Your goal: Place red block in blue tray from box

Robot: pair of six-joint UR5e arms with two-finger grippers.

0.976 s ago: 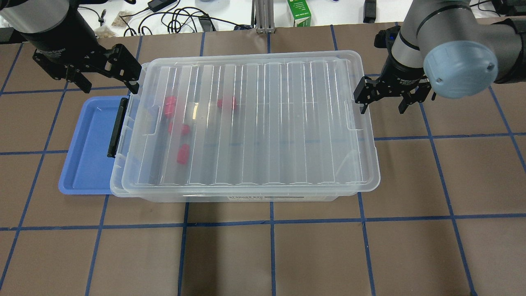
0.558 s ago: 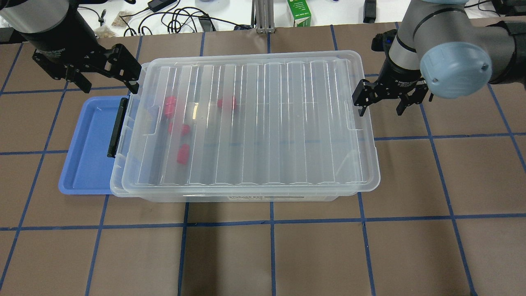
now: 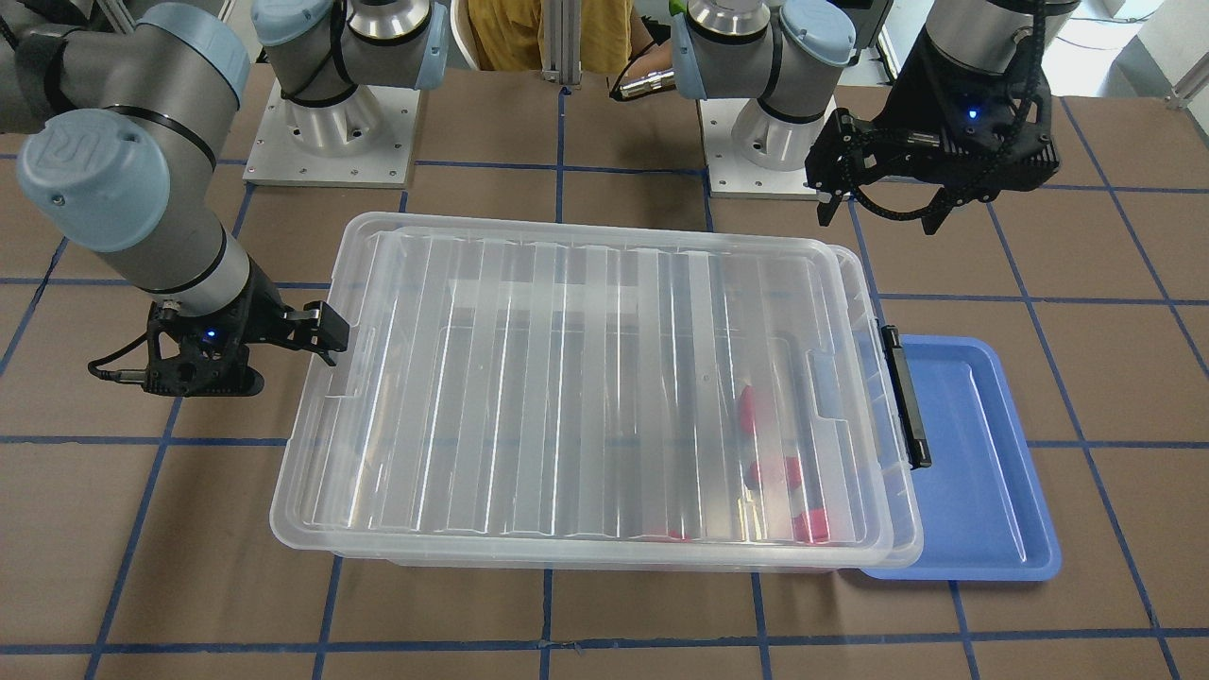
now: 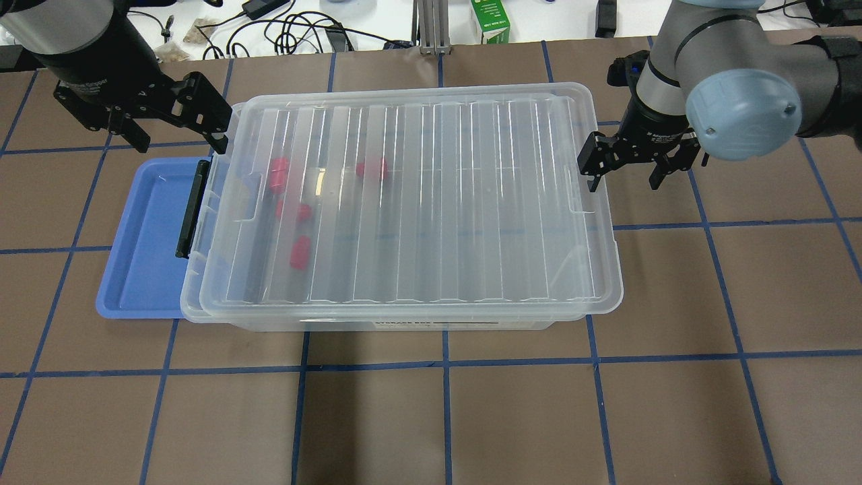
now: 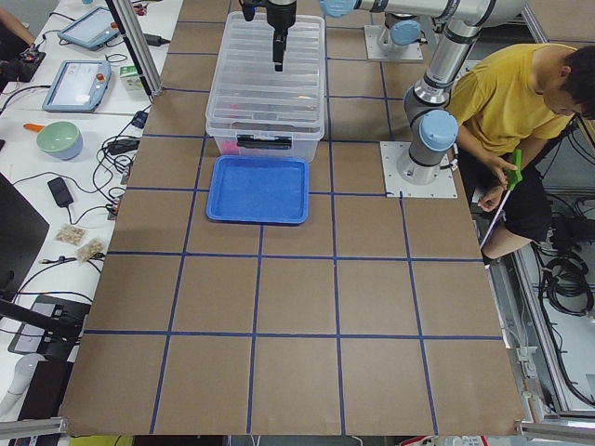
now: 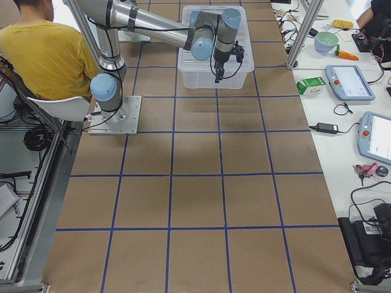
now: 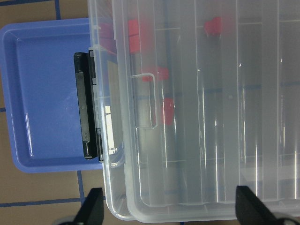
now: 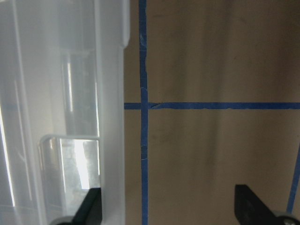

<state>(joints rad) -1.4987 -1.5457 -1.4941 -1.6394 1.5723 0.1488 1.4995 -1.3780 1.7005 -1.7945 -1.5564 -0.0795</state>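
Red blocks (image 4: pixel 294 212), four of them, lie inside the clear box (image 4: pixel 431 202) toward its left end in the overhead view, blurred by the ribbed lid (image 4: pixel 471 168), which is on. The blue tray (image 4: pixel 145 236) sits at middle left with its right side tucked under the box's latch (image 4: pixel 190 209) end, and nothing is in it.

Over the last second the right gripper (image 4: pixel 623 182), at the upper right of the frame, has come down a little. One finger now sits at the lid's right rim and the other over the bare table (image 4: pixel 673 303). Its jaws are spread wide with nothing between them.

The left gripper (image 4: pixel 180 145), at the upper left beside the box's far corner, has not moved. It is also spread wide and empty. Box, lid, tray and blocks lie just where they did.

The task looks barely begun. The right arm seems to be lining up on the lid's edge, probably to lift it before any block can be reached.
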